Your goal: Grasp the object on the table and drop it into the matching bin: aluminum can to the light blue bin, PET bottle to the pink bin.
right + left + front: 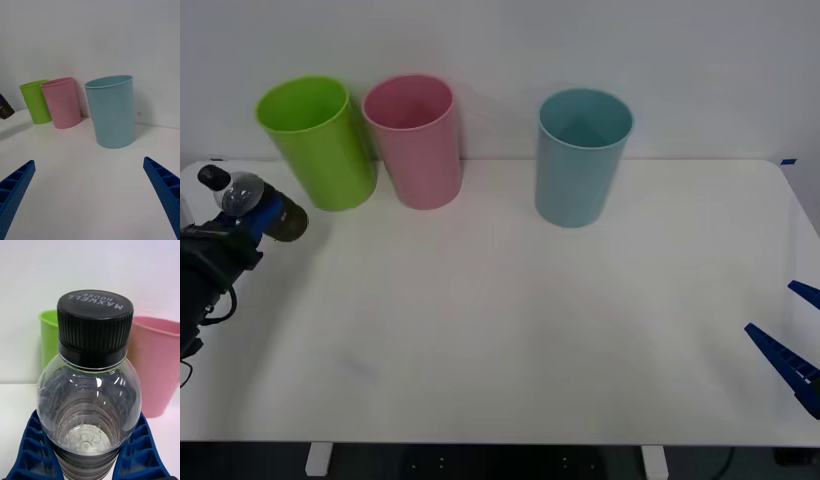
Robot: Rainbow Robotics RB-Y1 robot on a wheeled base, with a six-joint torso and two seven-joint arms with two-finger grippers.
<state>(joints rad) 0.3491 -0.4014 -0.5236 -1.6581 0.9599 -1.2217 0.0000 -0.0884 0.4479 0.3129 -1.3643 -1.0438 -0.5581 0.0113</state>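
Note:
A small PET bottle point(250, 200) with a dark body, clear shoulder and black cap point(95, 324) is held above the table's point(510, 320) far left side. My left gripper point(252, 220) is shut on it, blue fingers point(140, 450) pressing both sides of the body. The pink bin point(416, 140) stands at the back, to the right of the bottle, and it rises behind the cap point(157, 367) in the left wrist view. The light blue bin point(582, 155) stands further right. My right gripper point(792, 340) hovers open low at the right edge, facing the light blue bin point(111, 110).
A lime green bin point(318, 140) stands just left of the pink one, close behind the held bottle. A white wall backs the table. The pink bin point(62, 102) and the lime green bin point(35, 100) appear beyond the right gripper's fingers point(165, 191).

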